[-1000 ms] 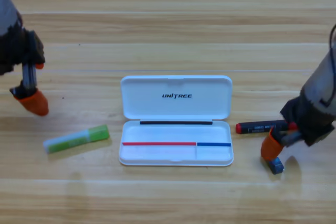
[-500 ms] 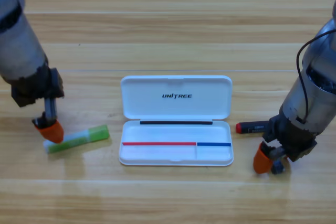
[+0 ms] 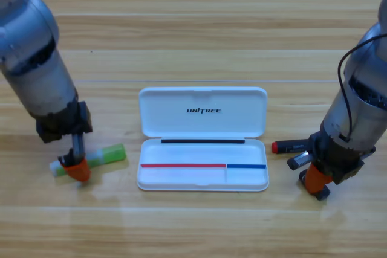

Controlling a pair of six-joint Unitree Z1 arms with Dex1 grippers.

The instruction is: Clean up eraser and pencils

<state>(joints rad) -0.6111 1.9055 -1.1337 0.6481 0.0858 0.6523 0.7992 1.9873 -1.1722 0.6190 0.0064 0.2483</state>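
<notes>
Looks like a robotics lab or test bench. Seen from above: a bare wooden table (image 3: 199, 34) of pale planks, two grey robot arms reaching in from its upper left and right corners, and near the middle an open white pencil case (image 3: 203, 139) printed UNITREE, staged with stationery beside it.

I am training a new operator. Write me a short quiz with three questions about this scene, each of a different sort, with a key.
1. True or false: the white case lies open.
2. Which gripper is down on the whitish stick with the green end? A) left gripper B) right gripper
3. Fill in: the black marker lies on the ___, to the right of the case.

Key: 1 true; 2 A; 3 table.
</notes>
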